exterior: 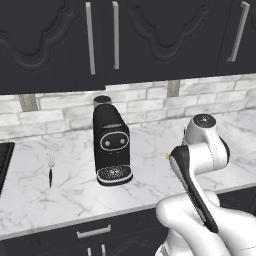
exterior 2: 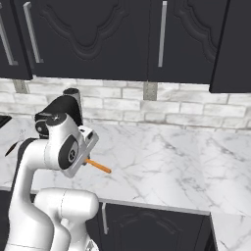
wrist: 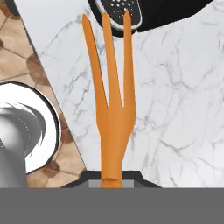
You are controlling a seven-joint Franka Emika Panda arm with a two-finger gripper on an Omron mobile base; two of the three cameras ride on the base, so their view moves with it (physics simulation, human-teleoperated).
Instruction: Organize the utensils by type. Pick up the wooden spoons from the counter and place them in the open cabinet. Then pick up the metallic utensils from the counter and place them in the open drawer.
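A white marble counter with grey veins (exterior: 150, 150) runs under dark cabinet doors and a pale brick backsplash. Near its middle stands a black coffee machine (exterior: 111, 145); toward the left end, well apart from the machine, lies the small silver-headed fork with a dark handle (exterior: 50, 169), not yet collected. The slim orange three-pronged fork (wrist: 113, 100) is off the counter — the gripper (wrist: 111, 181) is clamped on its handle, prongs pointing away from the hand, presumably for carrying to the open cabinet. The hand view shows the grip, the three prongs and the counter's front edge with tiled floor beyond; the right base view shows only an orange end of the fork jutting from behind the hand, above the counter near its front edge.
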